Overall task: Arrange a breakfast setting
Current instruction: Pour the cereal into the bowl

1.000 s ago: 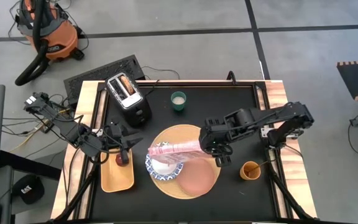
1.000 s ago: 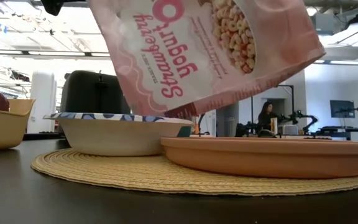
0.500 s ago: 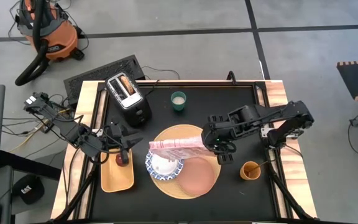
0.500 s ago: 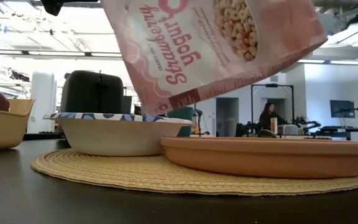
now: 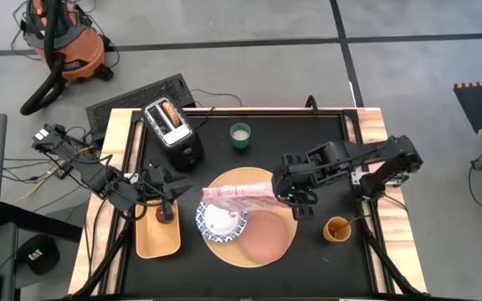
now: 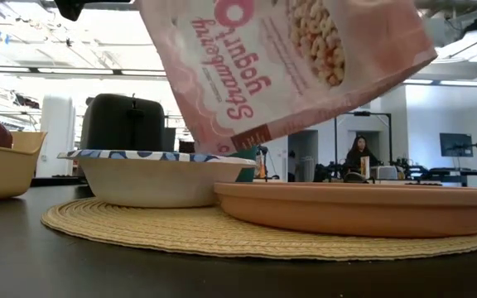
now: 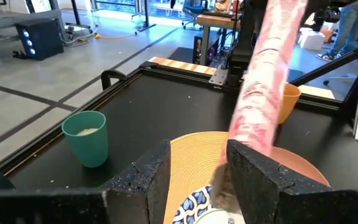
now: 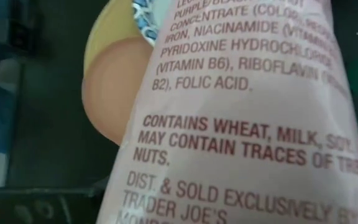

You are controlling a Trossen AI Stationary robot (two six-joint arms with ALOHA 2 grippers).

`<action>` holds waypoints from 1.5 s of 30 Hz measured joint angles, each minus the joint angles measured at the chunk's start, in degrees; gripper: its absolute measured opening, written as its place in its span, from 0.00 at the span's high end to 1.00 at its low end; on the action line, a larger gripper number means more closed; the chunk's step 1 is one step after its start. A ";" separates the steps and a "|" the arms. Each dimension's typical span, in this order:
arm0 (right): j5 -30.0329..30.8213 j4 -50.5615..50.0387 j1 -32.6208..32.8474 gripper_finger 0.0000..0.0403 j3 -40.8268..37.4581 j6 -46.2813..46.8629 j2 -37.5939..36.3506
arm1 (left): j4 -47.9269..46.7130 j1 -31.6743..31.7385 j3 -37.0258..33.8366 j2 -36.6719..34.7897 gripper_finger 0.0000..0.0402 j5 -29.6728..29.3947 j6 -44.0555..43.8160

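Two dark jointed arms w/ black cabling; left gripper (image 7: 197,177) fingers (image 7: 145,180) blocky, matte black, speckled.

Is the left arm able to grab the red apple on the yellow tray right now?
Probably yes. The left gripper hangs open right by the apple on the yellow tray, with nothing between them. The right gripper is busy holding the cereal bag over the bowl.

Toaster (image 5: 172,128) at table's back-left; green cup (image 5: 240,135) near; yellow tray (image 5: 153,237) front-left.
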 joint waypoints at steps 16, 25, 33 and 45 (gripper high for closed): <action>-0.93 1.31 0.75 0.50 0.04 -1.10 -0.02 | -0.02 0.00 0.02 0.00 0.65 -0.48 -0.02; -1.04 1.08 0.23 0.51 0.00 -0.12 -0.02 | -0.04 -0.02 0.02 0.00 0.65 -0.70 0.02; -0.86 1.98 0.71 0.50 0.00 0.13 -0.02 | -0.06 0.00 0.02 0.00 0.65 -0.69 0.04; -0.38 2.53 1.31 0.50 0.00 -0.94 0.06 | -0.06 -0.01 0.02 0.02 0.65 -0.90 0.09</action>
